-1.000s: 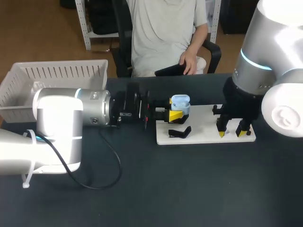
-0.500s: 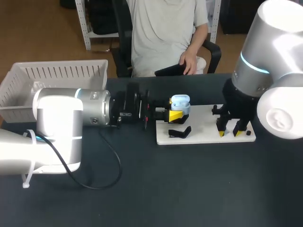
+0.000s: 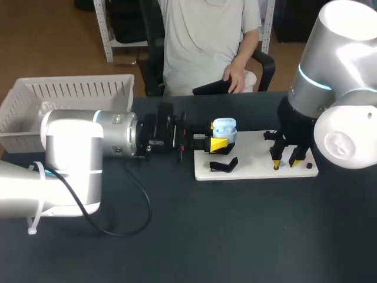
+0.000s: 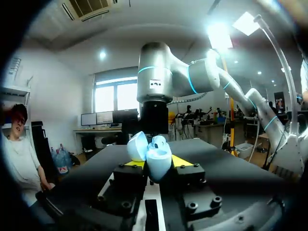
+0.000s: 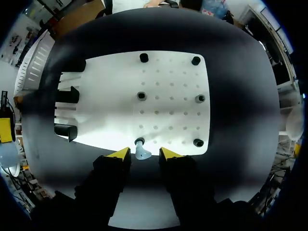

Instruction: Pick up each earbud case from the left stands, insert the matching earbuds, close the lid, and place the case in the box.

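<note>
over the dark table (image 3: 177, 236), left jaws clench the blue earbud case (image 3: 224, 126), right jaws open astride an earbud (image 5: 142, 154).

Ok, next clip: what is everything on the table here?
earbud case: one, light blue, lid open, in the left tool
earbuds: two, pale, one in the case, the other by a peg at the board's edge, between the right tool's fingers
board: one, white, table's middle right
pegs: six, black, on the board
stands: at least two, black, board's left end
basket: one, white, table's far left
table: one, dark
left tool: shut on the earbud case
right tool: open, over the board's right end
</note>
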`<state>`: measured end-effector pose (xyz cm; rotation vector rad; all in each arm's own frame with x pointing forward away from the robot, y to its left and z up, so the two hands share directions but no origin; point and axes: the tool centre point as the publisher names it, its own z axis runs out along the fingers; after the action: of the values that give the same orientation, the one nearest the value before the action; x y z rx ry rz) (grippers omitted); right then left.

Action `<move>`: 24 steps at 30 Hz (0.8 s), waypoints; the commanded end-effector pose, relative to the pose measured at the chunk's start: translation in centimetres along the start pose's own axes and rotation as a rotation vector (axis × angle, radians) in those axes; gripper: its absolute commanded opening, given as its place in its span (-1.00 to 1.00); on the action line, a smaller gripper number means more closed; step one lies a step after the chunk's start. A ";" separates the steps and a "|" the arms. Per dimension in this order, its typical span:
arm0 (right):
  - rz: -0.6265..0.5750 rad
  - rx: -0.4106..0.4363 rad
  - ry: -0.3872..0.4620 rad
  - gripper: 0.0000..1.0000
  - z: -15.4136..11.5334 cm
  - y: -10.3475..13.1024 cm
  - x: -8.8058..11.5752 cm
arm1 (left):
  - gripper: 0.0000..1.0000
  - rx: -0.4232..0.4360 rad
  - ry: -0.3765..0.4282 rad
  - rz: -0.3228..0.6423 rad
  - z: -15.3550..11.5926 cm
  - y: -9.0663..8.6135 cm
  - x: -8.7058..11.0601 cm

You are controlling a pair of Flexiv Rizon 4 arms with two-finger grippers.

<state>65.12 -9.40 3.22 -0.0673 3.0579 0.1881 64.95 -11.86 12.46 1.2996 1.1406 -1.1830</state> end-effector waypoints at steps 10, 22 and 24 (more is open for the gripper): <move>0.003 -0.004 0.014 -0.38 0.8 0.0 0.0 | -1.00 -0.010 -0.001 0.004 0.1 -0.2 0.0; 0.008 0.000 0.015 -0.49 1.1 0.1 -0.2 | -1.00 -0.010 -0.001 0.004 0.1 -0.2 0.0; 0.009 0.000 0.015 -0.51 1.1 0.1 -0.2 | -1.00 -0.010 -0.001 0.004 0.1 -0.2 0.0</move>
<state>65.45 -9.12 2.14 -0.0568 3.0732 0.1908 64.95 -11.86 12.46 1.2996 1.1406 -1.1830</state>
